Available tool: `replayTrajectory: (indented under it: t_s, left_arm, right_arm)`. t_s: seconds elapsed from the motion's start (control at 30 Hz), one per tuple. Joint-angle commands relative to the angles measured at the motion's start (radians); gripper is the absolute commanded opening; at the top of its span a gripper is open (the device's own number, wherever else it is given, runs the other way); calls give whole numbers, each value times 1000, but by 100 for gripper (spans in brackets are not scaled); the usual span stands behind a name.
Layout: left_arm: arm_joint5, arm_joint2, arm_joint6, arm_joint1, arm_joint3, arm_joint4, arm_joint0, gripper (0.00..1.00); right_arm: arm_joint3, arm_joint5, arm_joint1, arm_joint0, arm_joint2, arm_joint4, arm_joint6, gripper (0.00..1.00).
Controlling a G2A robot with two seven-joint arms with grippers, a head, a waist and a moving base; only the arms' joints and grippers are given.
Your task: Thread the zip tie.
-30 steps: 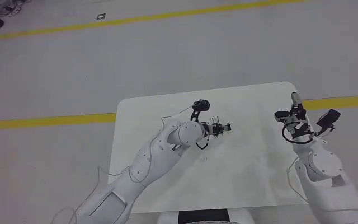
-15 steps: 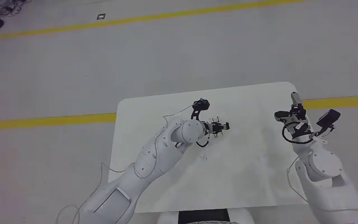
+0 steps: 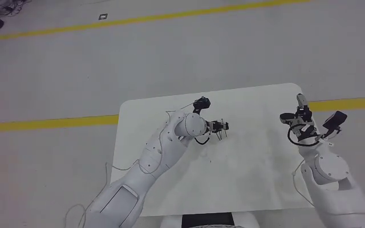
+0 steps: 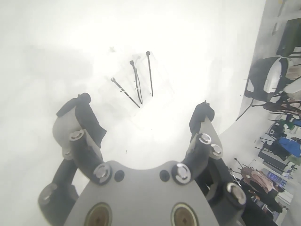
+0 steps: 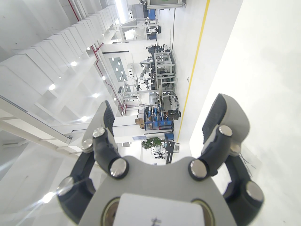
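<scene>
Three black zip ties (image 4: pixel 136 83) lie side by side on the white table (image 4: pixel 70 24), heads pointing away from my left gripper (image 4: pixel 145 102). That gripper is open just short of their tails, with nothing between its fingers. In the top view the left gripper (image 3: pixel 221 126) hovers over the middle of the table (image 3: pixel 256 171), toward its far side. My right gripper (image 3: pixel 299 102) is held up near the table's far right corner, well apart from the ties. The right gripper (image 5: pixel 163 102) is open and empty, facing out into the room.
The table's right edge (image 4: pixel 256 48) runs well away from the ties, with chairs and clutter beyond it. A yellow floor line (image 3: pixel 57 122) passes behind the table. A small speck (image 4: pixel 112 49) lies on the table on the near side of the ties.
The left gripper has shifted a little toward the table's far left, staying open. The right arm has kept still.
</scene>
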Motion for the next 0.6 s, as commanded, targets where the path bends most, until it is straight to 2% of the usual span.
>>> replayTrajectory:
  t_s: [0.0,0.37,0.47,0.53,0.57]
  left_arm:
    - [0,1,5,1,-1,-7,0,100]
    - [0,1,5,1,-1,-7,0,100]
    - [0,-4,26,1,-30,-22,13,100]
    - [-10,-9,14,6,-71,-37,29,100]
    - [-1,-17,11,8,-83,-42,33,100]
  right_arm:
    - [0,0,0,0,0,0,0,100]
    - [0,0,0,0,0,0,0,100]
    - [0,0,0,0,0,0,0,100]
    - [0,0,0,0,0,0,0,100]
    - [0,0,0,0,0,0,0,100]
